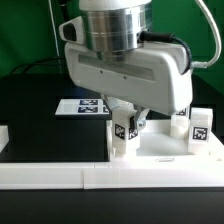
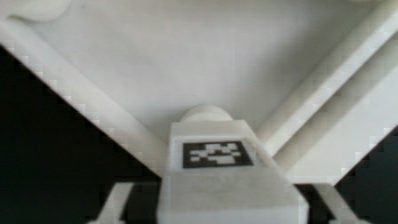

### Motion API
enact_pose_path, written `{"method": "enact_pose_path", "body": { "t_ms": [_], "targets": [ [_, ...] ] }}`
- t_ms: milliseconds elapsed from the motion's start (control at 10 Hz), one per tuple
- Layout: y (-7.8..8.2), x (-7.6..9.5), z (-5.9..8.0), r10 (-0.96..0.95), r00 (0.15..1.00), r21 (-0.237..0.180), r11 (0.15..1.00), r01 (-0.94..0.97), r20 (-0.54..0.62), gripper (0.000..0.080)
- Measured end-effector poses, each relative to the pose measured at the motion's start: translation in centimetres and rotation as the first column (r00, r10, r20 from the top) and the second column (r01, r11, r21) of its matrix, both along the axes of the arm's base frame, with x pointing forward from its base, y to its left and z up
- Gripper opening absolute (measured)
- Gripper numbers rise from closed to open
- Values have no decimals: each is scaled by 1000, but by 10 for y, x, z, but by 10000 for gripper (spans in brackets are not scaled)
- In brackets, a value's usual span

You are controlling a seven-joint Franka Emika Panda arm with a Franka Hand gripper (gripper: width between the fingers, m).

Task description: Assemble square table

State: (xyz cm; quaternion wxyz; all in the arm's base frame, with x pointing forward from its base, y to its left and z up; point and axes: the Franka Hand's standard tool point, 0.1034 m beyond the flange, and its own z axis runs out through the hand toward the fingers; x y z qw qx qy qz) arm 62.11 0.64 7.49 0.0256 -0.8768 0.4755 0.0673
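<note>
**Operator:** How far along?

**Inspector:** You have two legs [image 1: 199, 127] upright on the square slab [image 1: 160, 153] near the border rail [image 1: 60, 176]. Your gripper [image 1: 128, 122] holds a third tagged leg [image 2: 221, 158] at the slab; the jaws sit closed against it (seating unconfirmed). One upright leg is partly hidden.

**Operator:** Materials?

**Inspector:** Matte white plastic, blocky legs, black-white tags; the marker board [image 1: 80, 106] lies flat behind

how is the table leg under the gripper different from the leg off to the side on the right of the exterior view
The leg under the gripper stands right below the gripper, its top hidden by it; the side leg stands free with nothing over it. The first shows its tag near the middle of the exterior view; the second sits at that view's right edge. Both are short, white, upright and tagged, standing at the square slab.
</note>
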Motion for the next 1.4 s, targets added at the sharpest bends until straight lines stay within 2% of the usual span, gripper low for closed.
{"method": "enact_pose_path", "body": {
  "t_ms": [100,200,400,500,700,800,900,1000,1100,1400],
  "targets": [
    [-1,2,0,-83,996,-12,996,83,21,291],
    [-1,3,0,-244,968,-14,969,245,56,291],
    [1,2,-1,-459,884,-6,887,461,85,291],
    [0,2,0,-544,834,16,838,545,87,291],
    [1,2,-1,-595,800,25,804,595,80,319],
    [-1,3,-1,-504,858,26,863,504,104,319],
    [-5,5,-2,-390,910,20,920,391,144,498],
    [-3,4,-3,-216,964,-18,975,221,158,498],
    [0,4,-3,-82,982,-43,995,90,167,616],
    [-3,4,-3,94,980,-59,995,-85,177,648]
  ]
}}
